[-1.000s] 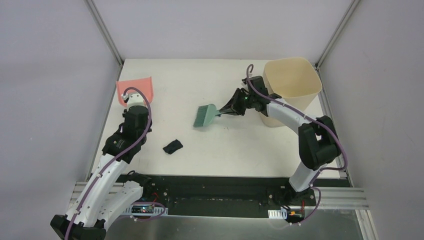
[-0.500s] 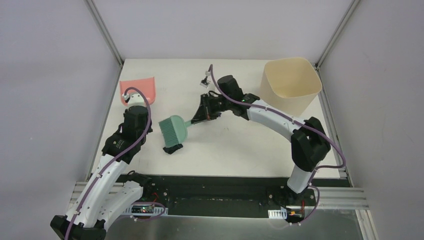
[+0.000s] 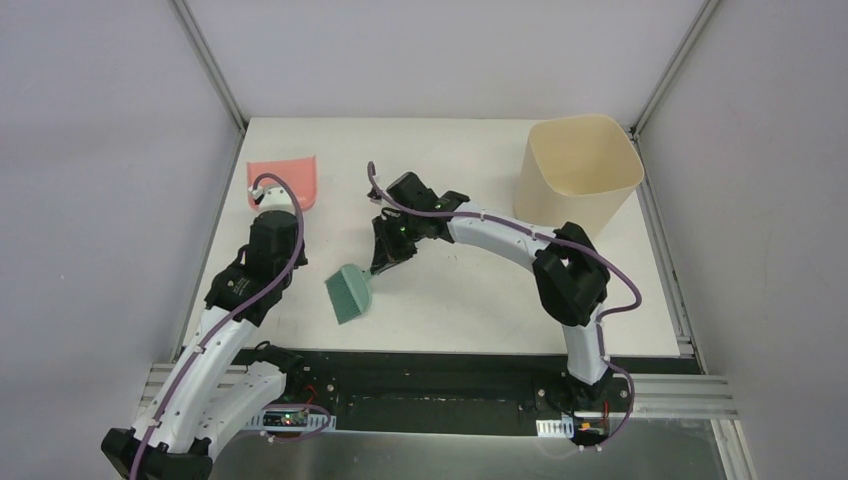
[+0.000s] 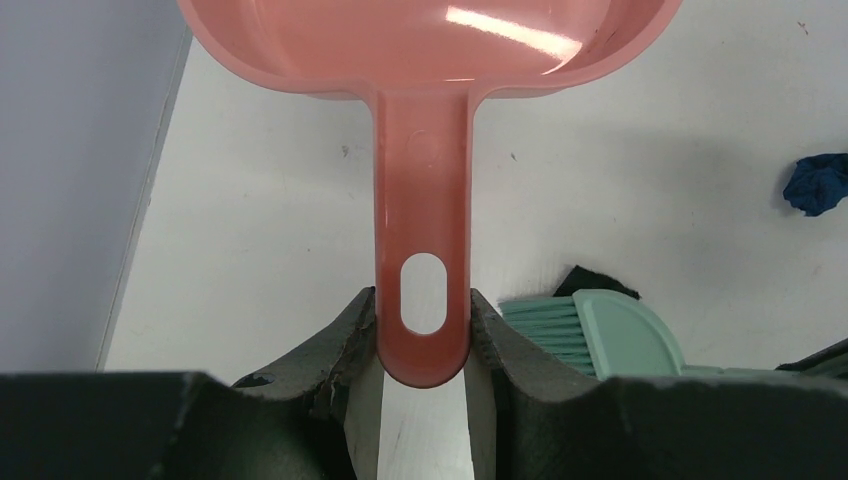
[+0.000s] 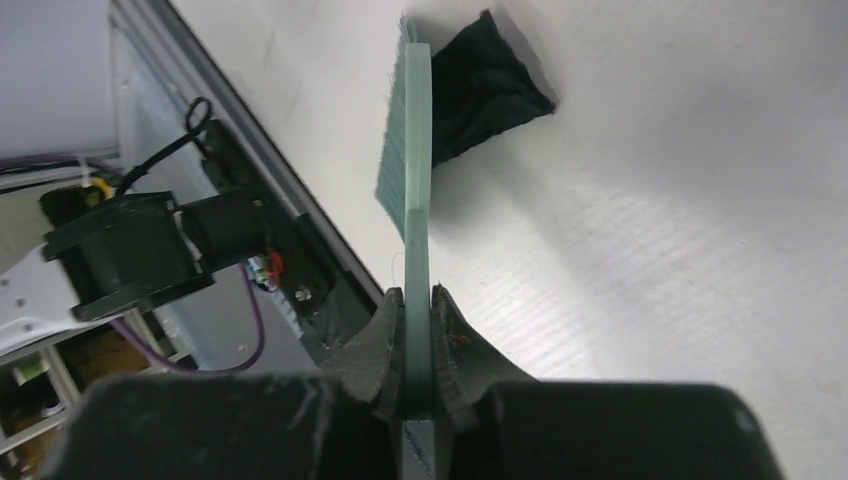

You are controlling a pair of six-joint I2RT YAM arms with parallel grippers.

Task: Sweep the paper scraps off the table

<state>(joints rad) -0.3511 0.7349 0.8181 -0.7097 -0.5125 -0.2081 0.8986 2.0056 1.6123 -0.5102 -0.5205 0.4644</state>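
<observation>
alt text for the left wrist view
The left tool grips the handle of a pink dustpan above the white table. A teal brush shows lower right with a black scrap just behind it. A blue scrap lies at the right edge.

The dustpan (image 4: pixel 420 60) is pink plastic, smooth and glossy, with a bright highlight. The brush (image 5: pixel 417 150) is matt teal plastic with fine bristles. The table (image 5: pixel 700 200) is white, matt and faintly grained. The black scrap (image 5: pixel 488 82) looks crumpled and dull. The bin (image 3: pixel 580 165) is smooth, matt beige.
</observation>
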